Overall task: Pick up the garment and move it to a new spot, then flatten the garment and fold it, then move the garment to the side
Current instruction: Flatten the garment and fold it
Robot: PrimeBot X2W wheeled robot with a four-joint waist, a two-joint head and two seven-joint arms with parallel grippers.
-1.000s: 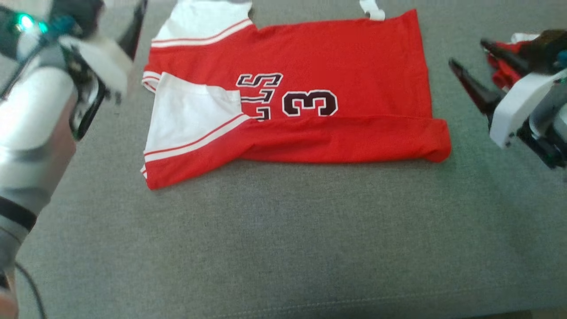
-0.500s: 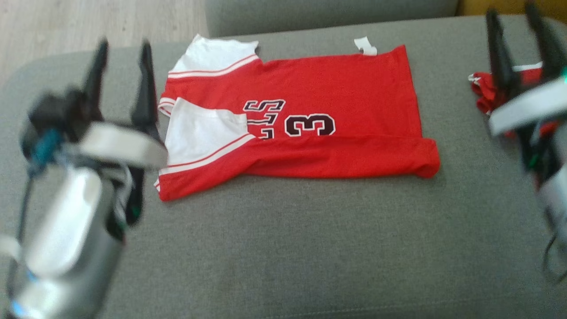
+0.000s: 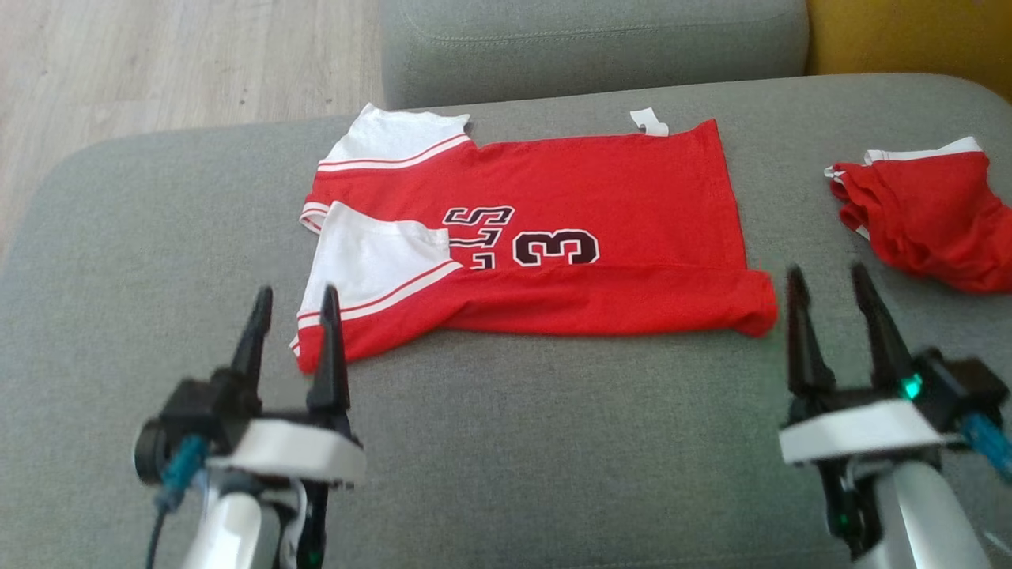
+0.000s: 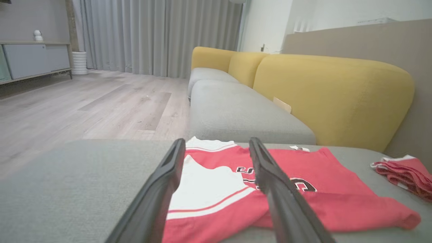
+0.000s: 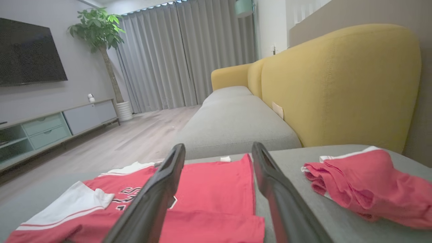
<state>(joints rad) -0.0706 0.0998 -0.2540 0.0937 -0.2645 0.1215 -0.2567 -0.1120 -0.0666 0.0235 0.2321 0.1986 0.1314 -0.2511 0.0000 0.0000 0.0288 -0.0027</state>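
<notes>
- Grey fabric seat (image 3: 506, 458) carried the partly folded red jersey (image 3: 601, 182), lying flat toward its far edge.
- Wood floor (image 3: 158, 63) lay beyond.
- Left gripper (image 3: 296, 292) and right gripper (image 3: 825, 271) stood spread wide, empty, near the jersey.

Two garments (image 3: 601, 182) (image 3: 933, 213) (both red), two end effectors (image 3: 296, 290) (image 3: 826, 269)

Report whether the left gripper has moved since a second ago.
Yes. Against the red and white jersey, the left gripper has drawn back from its far sleeve to its near corner.
</notes>
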